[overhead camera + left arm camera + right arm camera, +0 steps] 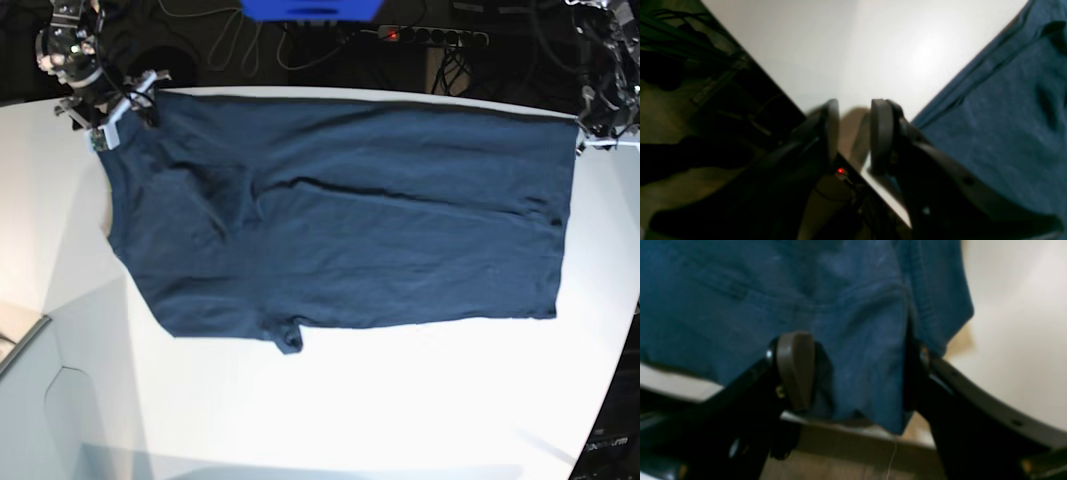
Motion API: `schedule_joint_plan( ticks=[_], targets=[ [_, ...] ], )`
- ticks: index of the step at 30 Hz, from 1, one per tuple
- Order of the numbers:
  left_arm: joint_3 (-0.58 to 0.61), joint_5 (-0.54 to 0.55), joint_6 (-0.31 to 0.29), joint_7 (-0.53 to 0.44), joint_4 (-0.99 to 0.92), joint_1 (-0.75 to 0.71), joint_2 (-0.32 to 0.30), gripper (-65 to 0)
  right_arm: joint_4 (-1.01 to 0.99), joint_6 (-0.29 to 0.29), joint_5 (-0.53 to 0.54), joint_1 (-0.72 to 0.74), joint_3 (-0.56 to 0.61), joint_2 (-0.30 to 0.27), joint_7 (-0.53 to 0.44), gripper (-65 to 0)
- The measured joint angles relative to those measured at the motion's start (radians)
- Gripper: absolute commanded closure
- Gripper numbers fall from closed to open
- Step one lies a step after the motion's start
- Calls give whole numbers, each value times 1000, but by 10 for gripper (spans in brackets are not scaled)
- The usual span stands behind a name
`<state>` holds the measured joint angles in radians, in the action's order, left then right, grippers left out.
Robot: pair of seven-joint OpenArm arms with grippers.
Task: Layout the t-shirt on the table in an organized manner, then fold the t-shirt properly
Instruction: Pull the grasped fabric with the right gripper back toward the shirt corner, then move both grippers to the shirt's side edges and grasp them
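From the base view we see the t-shirt [340,215] spread wide over the far half of the table [330,410], its long upper edge running along the table's far rim and a small bump of cloth poking out at its near edge. Only this view gives us the whole garment: mostly flat, with creases gathered toward its left part. It also shows both arms at the far corners, our right gripper [125,108] at the shirt's upper-left corner and our left gripper [597,128] at the table's far right edge, just beside the shirt's upper-right corner.

The right wrist view tells us what the base view cannot. There the navy cloth [853,340] hangs down between the two fingers [795,370], its lower edge ending just short of the table's rim [673,383]. We see the jaws standing wide apart around this fold, not pressed together on it, so we read our right gripper [857,373] as open with fabric lying between its fingers.

The left wrist view shows our left gripper [853,133] with a clear gap between its dark pads [881,133] and nothing in that gap but the table's edge and floor behind. The shirt's hemmed border [1000,110] lies to the right of the fingers on the white tabletop [853,50], near the gripper but not inside it. A small red light [840,171] glows below the table's edge, seen in this view.
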<state>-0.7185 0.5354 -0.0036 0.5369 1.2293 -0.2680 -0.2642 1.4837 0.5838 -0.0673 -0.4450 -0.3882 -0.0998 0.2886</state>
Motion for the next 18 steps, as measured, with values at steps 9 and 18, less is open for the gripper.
schedule_joint_plan(
  ticks=[9,18],
  targets=[
    [0,4,0,-2,0,0,-21,-158,44,3,-26,-50,-1,6,-63,-388],
    [0,7,0,5,100,-2,-21,-158,72,3,-26,37,-120,37,-68,-391]
  ],
)
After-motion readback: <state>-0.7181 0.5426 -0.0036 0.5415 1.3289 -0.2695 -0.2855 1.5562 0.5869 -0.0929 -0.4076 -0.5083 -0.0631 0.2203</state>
